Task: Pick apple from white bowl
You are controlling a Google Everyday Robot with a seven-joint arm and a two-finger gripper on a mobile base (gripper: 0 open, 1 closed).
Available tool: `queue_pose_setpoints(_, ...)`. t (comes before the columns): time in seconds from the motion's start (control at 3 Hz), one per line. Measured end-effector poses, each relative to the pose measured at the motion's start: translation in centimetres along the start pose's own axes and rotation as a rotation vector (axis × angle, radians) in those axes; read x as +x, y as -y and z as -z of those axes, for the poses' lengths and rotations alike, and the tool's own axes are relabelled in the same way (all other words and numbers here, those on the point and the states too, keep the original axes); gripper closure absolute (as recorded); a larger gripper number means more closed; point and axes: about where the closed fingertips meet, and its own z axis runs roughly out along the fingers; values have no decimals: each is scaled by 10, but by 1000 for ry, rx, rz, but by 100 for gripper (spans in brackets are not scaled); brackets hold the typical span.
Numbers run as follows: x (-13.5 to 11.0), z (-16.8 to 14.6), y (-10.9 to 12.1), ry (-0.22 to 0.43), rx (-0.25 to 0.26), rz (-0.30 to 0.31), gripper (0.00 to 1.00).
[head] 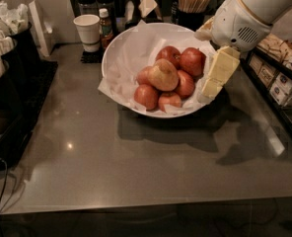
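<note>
Broad grey tabletop under everything. Over its right side, a white arm with the gripper slanting down to the right rim of the white bowl, tip just beside the rightmost red apples; jaws wide apart. Wide, shallow and glossy, lined with crumpled paper, set at centre back and heaped with fruit. Dark stand with white packets along the left edge, rack of small packets along the right, both well apart from the fruit. On top of the heap, in the middle, the apple: pale yellow-tan, largest of the lot, resting on red ones and touching them all round. Probably firm, weighty for its size, smooth-skinned and a little slippery, easy to bruise if squeezed hard. Best taken from above across the widest part, not at the dimpled stem end. Little room at the sides for jaws to slip down between neighbours; some risk of nudging a red one and setting the heap rolling, or of snagging the paper. Behind the bowl, a holder of wooden sticks, a paper cup and a small bottle, none in the way.
</note>
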Motion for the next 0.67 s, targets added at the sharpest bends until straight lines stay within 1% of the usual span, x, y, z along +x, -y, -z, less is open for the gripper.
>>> queue_pose_setpoints(0.33, -5, -13, 1, 45, -25, 4, 0)
queue_pose_setpoints(0.67, -31, -39, 7, 97, -83, 59, 0)
